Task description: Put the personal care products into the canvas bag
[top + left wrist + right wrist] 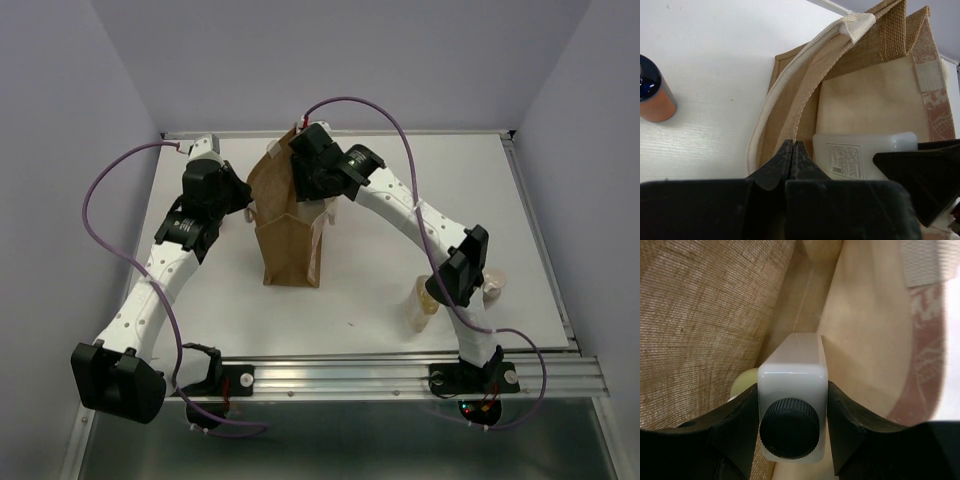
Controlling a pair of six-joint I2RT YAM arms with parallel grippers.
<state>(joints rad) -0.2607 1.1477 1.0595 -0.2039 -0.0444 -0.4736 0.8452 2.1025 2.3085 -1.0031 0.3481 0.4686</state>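
Observation:
The canvas bag (290, 240) stands upright mid-table, mouth open. My left gripper (247, 205) is shut on the bag's rim by its white handle strap (805, 75); the jaws meet on the edge (793, 145). My right gripper (318, 188) is inside the bag's mouth, shut on the clear squarish bottle with black cap (792, 365), which is also seen in the left wrist view (855, 155). The pale yellow-green bottle (742, 382) lies in the bag below it. The amber bottle (654, 97) stands on the table left of the bag. The beige-peach bottle (426, 305) is at the right, partly behind my right arm.
A pale piece with a white end (494, 285) shows on the far side of my right forearm; I cannot tell if it belongs to the beige-peach bottle. The white table (380, 290) ends in a metal rail at the near edge. Lilac walls surround it.

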